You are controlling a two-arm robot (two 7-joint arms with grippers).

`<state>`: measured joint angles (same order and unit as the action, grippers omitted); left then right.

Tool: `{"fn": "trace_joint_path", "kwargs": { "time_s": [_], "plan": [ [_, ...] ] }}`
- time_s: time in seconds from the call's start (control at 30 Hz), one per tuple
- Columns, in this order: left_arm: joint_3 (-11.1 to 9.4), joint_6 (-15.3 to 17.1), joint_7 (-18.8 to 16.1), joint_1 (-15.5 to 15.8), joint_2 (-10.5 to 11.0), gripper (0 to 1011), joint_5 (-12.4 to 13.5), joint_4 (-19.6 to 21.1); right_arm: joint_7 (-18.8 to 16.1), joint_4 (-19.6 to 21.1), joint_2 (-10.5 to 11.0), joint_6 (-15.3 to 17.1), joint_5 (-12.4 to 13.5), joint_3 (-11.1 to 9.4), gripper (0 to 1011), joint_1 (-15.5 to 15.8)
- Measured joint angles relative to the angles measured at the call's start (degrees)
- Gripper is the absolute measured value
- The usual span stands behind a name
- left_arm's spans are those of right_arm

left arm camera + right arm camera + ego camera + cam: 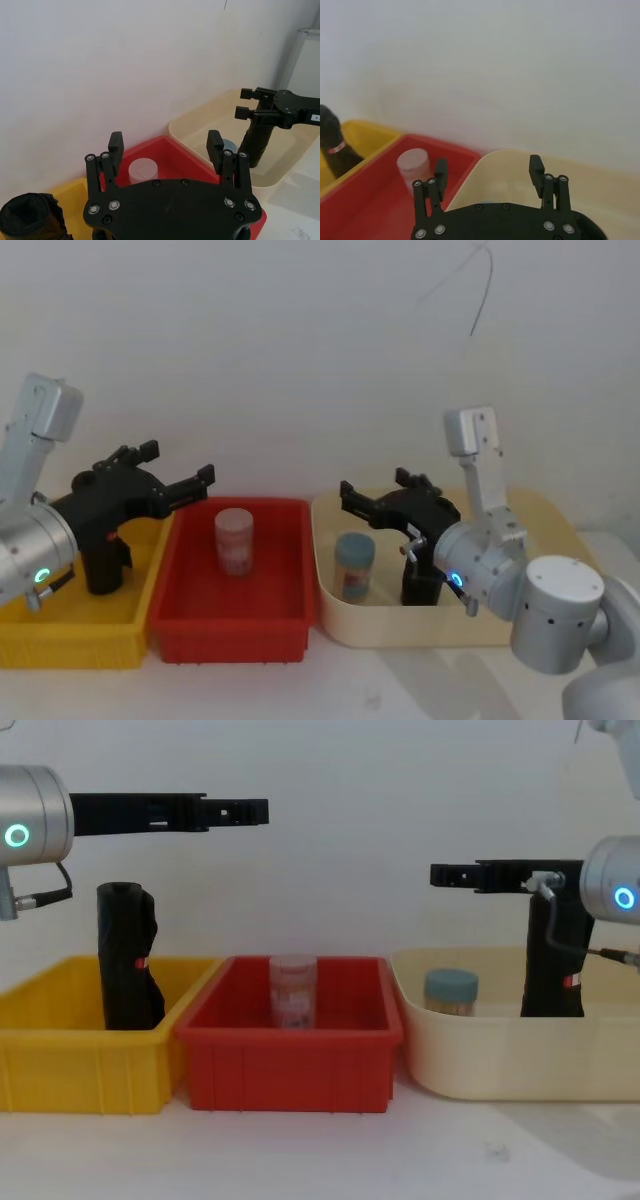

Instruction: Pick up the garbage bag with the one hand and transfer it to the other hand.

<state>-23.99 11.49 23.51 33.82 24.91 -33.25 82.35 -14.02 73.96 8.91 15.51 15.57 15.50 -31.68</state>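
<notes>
White wall behind; garbage bag (128,958) stands upright in yellow bin (60,1060), directly below my released left tool (235,813); right tool (455,875) released.

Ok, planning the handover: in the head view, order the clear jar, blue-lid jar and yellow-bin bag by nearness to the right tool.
1. Blue-lid jar, in the cream bin, just below the right tool.
2. Clear jar, in the middle red bin.
3. Bag, in the yellow bin, far left.
</notes>
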Motion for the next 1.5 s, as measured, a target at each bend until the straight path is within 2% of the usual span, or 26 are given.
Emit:
{"fn": "trace_joint_path", "kwargs": {
  "time_s": [0.03, 0.2, 0.4, 0.47, 0.73, 1.07, 1.5],
  "plan": [
    [0.0, 0.0, 0.0, 0.0, 0.0, 1000, 0.0, 0.0, 0.7, -0.15, -0.17, -1.65, -0.44, -0.17, 979, 0.42],
    [0.0, 0.0, 0.0, 0.0, 0.0, 1001, 0.0, 0.0, 1.4, 0.37, -0.35, -4.25, -0.89, -0.42, 1000, 1.63],
    [0.0, 0.0, 0.0, 0.0, 0.0, 1000, 0.0, 0.0, 1.22, 3.66, -0.14, -7.22, -0.94, -0.55, 999, 4.9],
    [0.0, 0.0, 0.0, 0.0, 0.0, 1001, 0.0, 0.0, 0.62, 5.61, 0.22, -8.89, -0.89, -0.32, 999, 6.76],
    [0.0, 0.0, 0.0, 0.0, 0.0, 1000, 0.0, 0.0, -0.64, 10.1, 1.19, -12.79, -1.02, 0.65, 999, 11.0],
    [0.0, 0.0, 0.0, 0.0, 0.0, 1000, 0.0, 0.0, -1.4, 13.08, 1.83, -15.41, -1.33, 1.43, 1000, 13.76],
    [0.0, 0.0, 0.0, 0.0, 0.0, 1000, 0.0, 0.0, -1.81, 14.63, 2.18, -16.78, -1.5, 1.82, 1000, 15.23]
  ]
}}
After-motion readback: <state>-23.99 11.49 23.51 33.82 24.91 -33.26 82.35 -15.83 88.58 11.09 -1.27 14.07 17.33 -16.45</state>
